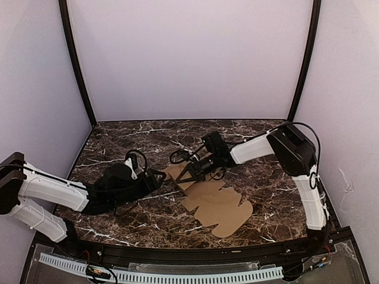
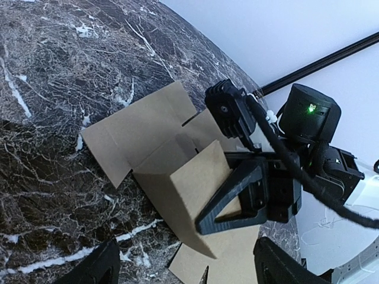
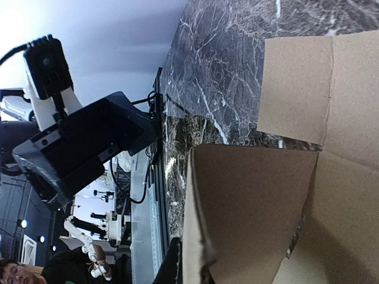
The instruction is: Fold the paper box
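Note:
The paper box (image 1: 219, 204) is a brown die-cut sheet lying mostly flat on the marble table, right of centre. One flap (image 2: 183, 183) at its left end stands raised. My right gripper (image 1: 185, 174) is shut on that flap's edge. Its triangular finger (image 2: 237, 222) lies against the flap's face, and the flap (image 3: 254, 201) fills the right wrist view beside a dark fingertip (image 3: 174, 266). My left gripper (image 1: 157, 176) sits just left of the raised flap, low over the table. It is open and empty, with its fingers (image 2: 100, 266) spread wide, short of the flap.
The dark marble table (image 1: 118, 142) is enclosed by pale walls and two black corner posts (image 1: 77, 65). A white perforated rail (image 1: 177, 275) runs along the near edge. Beyond the table edge, lab equipment (image 3: 89, 225) shows in the right wrist view.

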